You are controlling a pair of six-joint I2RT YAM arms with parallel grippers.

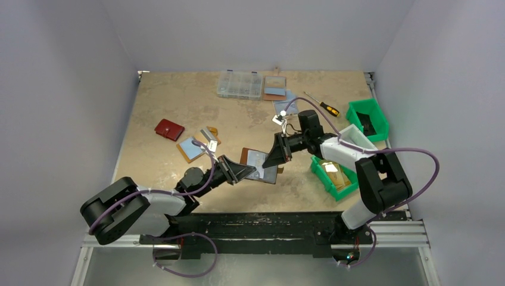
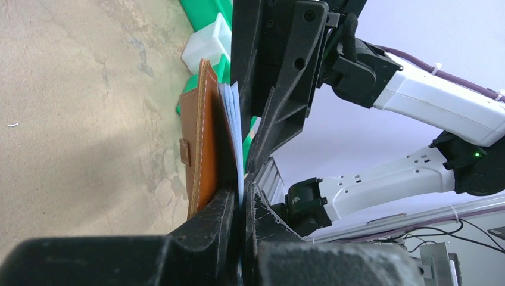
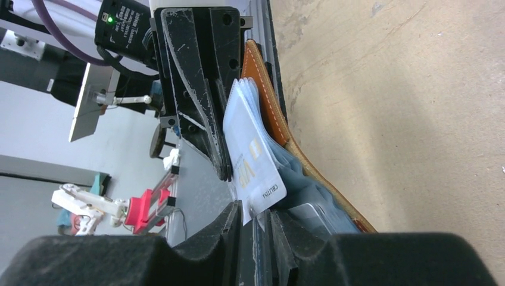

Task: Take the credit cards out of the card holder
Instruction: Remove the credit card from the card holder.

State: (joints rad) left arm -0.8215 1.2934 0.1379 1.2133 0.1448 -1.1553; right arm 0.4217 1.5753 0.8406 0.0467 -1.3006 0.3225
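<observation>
A tan table (image 1: 172,101) was enclosed by pale grey walls. Above its middle, somewhat toward the near edge, the brown card holder (image 1: 255,158) was held open between the two arms, apparently lifted off the surface. Its long axis was laid roughly from left to right, at an angle to the line joining the two tools.

On the near-left side the left gripper (image 1: 252,173) was clenched on the holder's pale plastic sleeves (image 2: 233,119), with the leather cover (image 2: 202,137) lying just beside one finger. On the far-right side the right gripper (image 1: 268,163) was pinched onto the lower edge of a pale credit card (image 3: 253,161) bearing a gold mark. Whether the sleeve around it was caught as well could not be told.

The card was thus found on the right arm's side, and that gripper was the one farther from the near edge. It was judged that the coming pull would have to be made toward the far-right corner, straight away from the left tool, so that the card would be slid out rather than bent.

Farther out, a green bin (image 1: 318,170) was seen near the right edge. Another holder with a blue card (image 1: 192,149) and a dark red wallet (image 1: 169,129) were seen toward the left edge, and a screwdriver (image 1: 321,105) and a clear box (image 1: 239,84) by the far edge.
</observation>
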